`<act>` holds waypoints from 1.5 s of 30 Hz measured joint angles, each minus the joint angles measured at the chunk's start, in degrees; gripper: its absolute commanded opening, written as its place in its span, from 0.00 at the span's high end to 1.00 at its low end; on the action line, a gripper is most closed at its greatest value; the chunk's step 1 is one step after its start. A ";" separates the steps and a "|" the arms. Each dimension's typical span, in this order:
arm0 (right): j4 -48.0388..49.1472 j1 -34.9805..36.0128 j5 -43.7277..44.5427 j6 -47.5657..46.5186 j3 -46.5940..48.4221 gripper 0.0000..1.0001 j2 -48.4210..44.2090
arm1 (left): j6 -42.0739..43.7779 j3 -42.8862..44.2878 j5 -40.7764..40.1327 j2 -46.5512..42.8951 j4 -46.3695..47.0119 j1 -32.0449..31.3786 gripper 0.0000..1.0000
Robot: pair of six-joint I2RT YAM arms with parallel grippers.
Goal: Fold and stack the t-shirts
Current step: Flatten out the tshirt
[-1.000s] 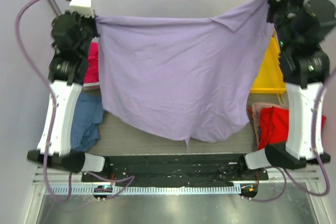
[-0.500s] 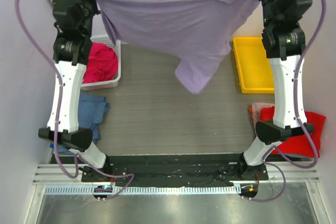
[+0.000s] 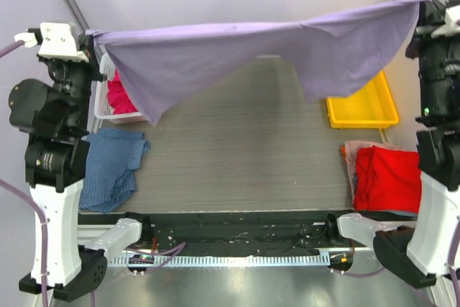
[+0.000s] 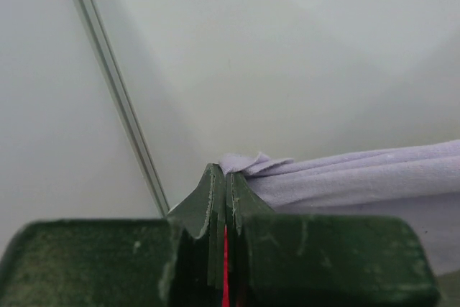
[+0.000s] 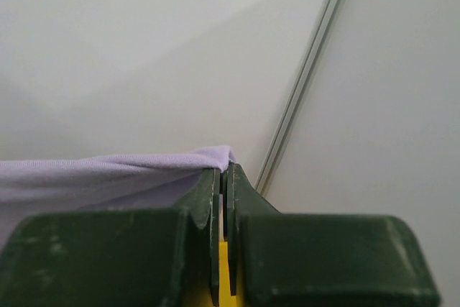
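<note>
Top external: lavender t-shirt [image 3: 237, 52] stretched between 2 arms
Left end effector [image 4: 225, 177] and right end effector [image 5: 223, 174] clench its corners; lower both evenly to the desk [image 3: 237, 156], keeping tension

left end effector [image 4: 225, 177] clamped tight | pinching lavender t-shirt [image 4: 359, 181] corner | cloth extends right

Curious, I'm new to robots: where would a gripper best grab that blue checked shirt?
Probably from above, pinching the blue checked shirt at its corner jutting toward the middle of the table; it lies limp and rumpled, so edges pinch easiest.
</note>
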 measured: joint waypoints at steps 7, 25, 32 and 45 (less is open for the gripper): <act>-5.27 0.00 -0.68 1.73 -3.28 0.99 -6.73 | -0.04 -1.46 0.92 -4.68 -3.26 -0.11 1.00; 3.02 -1.92 3.54 -0.31 10.64 0.99 23.96 | -0.04 23.17 -5.29 38.32 5.44 0.26 1.00; 4.90 -3.30 4.17 -1.55 21.97 0.99 39.47 | -0.02 38.27 -6.91 52.78 5.01 0.50 1.00; 10.43 -3.91 3.23 -1.27 6.64 0.99 26.18 | -0.15 22.08 -5.77 38.16 8.81 0.55 1.00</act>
